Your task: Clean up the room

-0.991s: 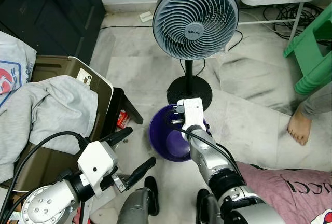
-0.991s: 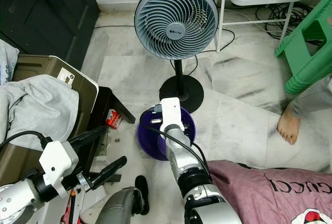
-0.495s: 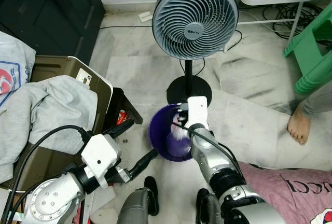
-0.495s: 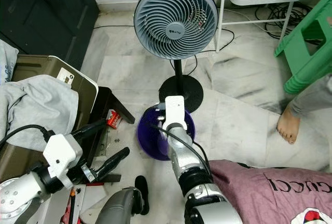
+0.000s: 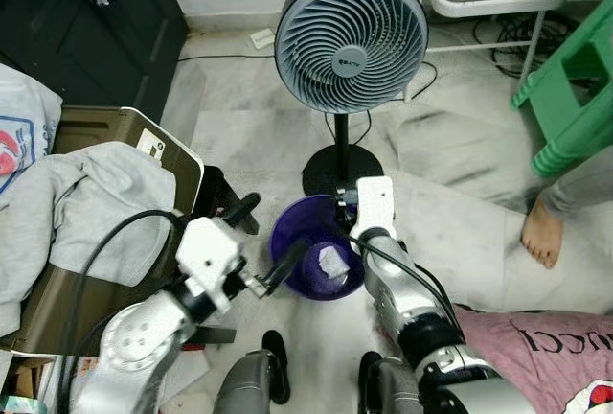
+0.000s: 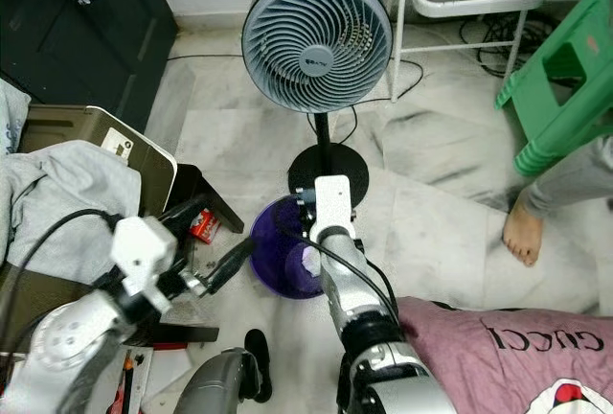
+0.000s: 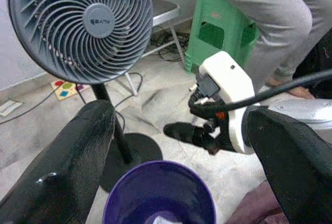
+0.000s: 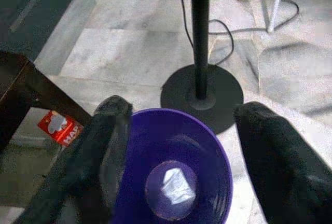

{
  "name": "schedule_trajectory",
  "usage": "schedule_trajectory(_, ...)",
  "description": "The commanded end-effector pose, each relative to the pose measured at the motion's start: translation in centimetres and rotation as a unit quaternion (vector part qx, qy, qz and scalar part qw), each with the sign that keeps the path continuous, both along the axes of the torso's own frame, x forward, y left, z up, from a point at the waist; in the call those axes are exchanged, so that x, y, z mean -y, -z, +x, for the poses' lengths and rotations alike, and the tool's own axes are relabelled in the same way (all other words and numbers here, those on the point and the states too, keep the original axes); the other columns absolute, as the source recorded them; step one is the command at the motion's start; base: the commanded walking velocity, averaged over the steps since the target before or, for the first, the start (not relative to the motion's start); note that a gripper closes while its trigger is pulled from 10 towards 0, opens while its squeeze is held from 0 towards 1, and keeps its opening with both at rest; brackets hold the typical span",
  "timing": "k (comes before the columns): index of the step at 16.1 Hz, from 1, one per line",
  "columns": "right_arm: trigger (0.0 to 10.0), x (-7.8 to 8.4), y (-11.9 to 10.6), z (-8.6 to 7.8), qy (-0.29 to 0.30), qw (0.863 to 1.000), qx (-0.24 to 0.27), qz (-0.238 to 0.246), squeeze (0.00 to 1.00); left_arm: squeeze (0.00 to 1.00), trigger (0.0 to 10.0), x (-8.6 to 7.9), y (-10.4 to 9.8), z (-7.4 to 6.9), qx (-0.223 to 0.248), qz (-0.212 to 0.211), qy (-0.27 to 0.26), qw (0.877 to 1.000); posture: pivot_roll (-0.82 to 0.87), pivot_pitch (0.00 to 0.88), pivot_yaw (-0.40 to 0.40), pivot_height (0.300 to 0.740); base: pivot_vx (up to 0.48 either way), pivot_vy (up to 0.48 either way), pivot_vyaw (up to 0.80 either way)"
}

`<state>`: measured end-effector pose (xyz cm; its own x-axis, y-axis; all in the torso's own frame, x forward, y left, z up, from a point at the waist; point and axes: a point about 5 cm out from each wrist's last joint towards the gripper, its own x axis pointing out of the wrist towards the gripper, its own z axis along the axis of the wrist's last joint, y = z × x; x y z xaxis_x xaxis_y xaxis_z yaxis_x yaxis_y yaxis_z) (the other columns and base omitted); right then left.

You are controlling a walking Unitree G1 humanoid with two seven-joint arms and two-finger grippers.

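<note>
A purple bin (image 5: 287,241) stands on the marble floor just in front of me, with a crumpled white paper (image 5: 332,263) lying on its bottom (image 8: 174,185). My right gripper (image 8: 181,107) hangs open above the bin's far rim, with nothing between its fingers; its white wrist block (image 5: 374,205) sits over the bin's right side. My left gripper (image 5: 276,224) is open too, well above the bin's left rim, neither black finger (image 5: 287,261) touching that rim. From the left wrist, the bin (image 7: 158,195) lies between the two fingers.
A standing fan (image 5: 351,35) rises right behind the bin, its round base (image 5: 342,167) almost against it. To the left are a brown case with a grey garment (image 5: 86,203) and a red packet (image 6: 202,226). A green stool (image 5: 575,79), a person's foot (image 5: 541,237) and pink cloth (image 5: 536,337) are on the right.
The white paper has dropped from my right gripper into the bin. My left gripper has swung up and in toward the bin's left rim. The camera has shifted slightly.
</note>
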<state>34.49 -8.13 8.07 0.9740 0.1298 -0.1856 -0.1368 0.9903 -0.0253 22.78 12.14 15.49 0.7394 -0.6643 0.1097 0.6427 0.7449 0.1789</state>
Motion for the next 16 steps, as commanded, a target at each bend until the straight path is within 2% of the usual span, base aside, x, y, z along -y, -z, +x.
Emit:
schedule_trajectory(1,10.0,-0.8,0.7,-0.8,-0.033,0.999,-0.005,-0.003,1.00,0.00,10.0,0.1,0.7,0.2,-0.012,-0.003,-0.008,1.000,0.10,0.171,0.098,0.740,0.000,0.000,0.00)
schedule_trajectory(2,10.0,-0.6,1.1,-0.9,-0.049,0.999,-0.009,0.002,1.00,0.00,10.0,0.3,1.2,1.2,-0.033,-0.028,-0.036,0.998,0.09,0.136,0.096,0.740,0.000,0.000,0.00)
schedule_trajectory(4,10.0,-0.1,0.6,-0.6,-0.069,0.998,0.007,-0.013,1.00,0.00,10.0,-0.2,2.0,2.3,-0.031,-0.026,-0.095,0.995,0.07,0.081,0.094,0.740,0.000,0.000,0.00)
schedule_trajectory(5,10.0,0.0,0.8,-0.6,-0.085,0.996,0.005,-0.019,1.00,0.00,10.0,-0.8,2.7,3.3,-0.044,-0.028,-0.153,0.987,0.06,0.050,0.091,0.740,0.000,0.000,0.00)
schedule_trajectory(6,10.0,-0.1,1.3,-1.2,-0.104,0.994,-0.003,-0.025,0.96,0.00,10.0,-1.8,3.2,4.2,-0.049,-0.032,-0.216,0.975,0.05,0.026,0.088,0.740,0.000,0.000,0.00)
schedule_trajectory(7,10.0,-0.2,1.5,-1.8,-0.125,0.991,0.011,-0.038,0.93,0.00,10.0,-2.6,3.3,5.0,-0.050,-0.047,-0.265,0.962,0.04,0.001,0.081,0.740,0.000,0.000,0.00)
schedule_trajectory(8,10.0,-0.1,1.3,-2.0,-0.139,0.989,0.026,-0.048,0.64,0.00,10.0,-3.3,3.5,5.7,-0.054,-0.056,-0.296,0.952,0.03,0.000,0.069,0.740,0.000,0.000,0.00)
schedule_trajectory(9,10.0,0.2,1.0,-2.1,-0.143,0.987,0.041,-0.057,0.30,0.00,10.0,-4.1,3.7,6.3,-0.051,-0.055,-0.332,0.940,0.02,0.000,0.062,0.740,0.000,0.000,0.00)
schedule_trajectory(10,10.0,0.4,1.0,-2.1,-0.142,0.987,0.044,-0.061,0.30,0.00,10.0,-4.3,3.7,6.5,-0.048,-0.052,-0.346,0.936,0.02,0.000,0.060,0.740,0.000,0.000,0.00)
schedule_trajectory(11,10.0,0.8,0.9,-2.0,-0.132,0.988,0.047,-0.062,0.00,0.00,10.0,-4.4,3.8,6.9,-0.045,-0.049,-0.357,0.932,0.02,0.000,0.052,0.740,0.000,0.000,0.00)
schedule_trajectory(14,10.0,2.6,0.2,-1.8,-0.059,0.993,0.077,-0.069,0.00,0.00,10.0,-3.7,4.0,6.4,-0.040,-0.073,-0.339,0.937,0.03,0.000,0.043,0.740,0.000,0.000,0.00)
schedule_trajectory(16,10.0,3.4,0.2,-2.7,-0.046,0.993,0.085,-0.067,0.00,0.00,10.0,-3.3,4.2,5.3,-0.063,-0.102,-0.286,0.951,0.02,0.000,0.038,0.740,0.000,0.000,0.00)
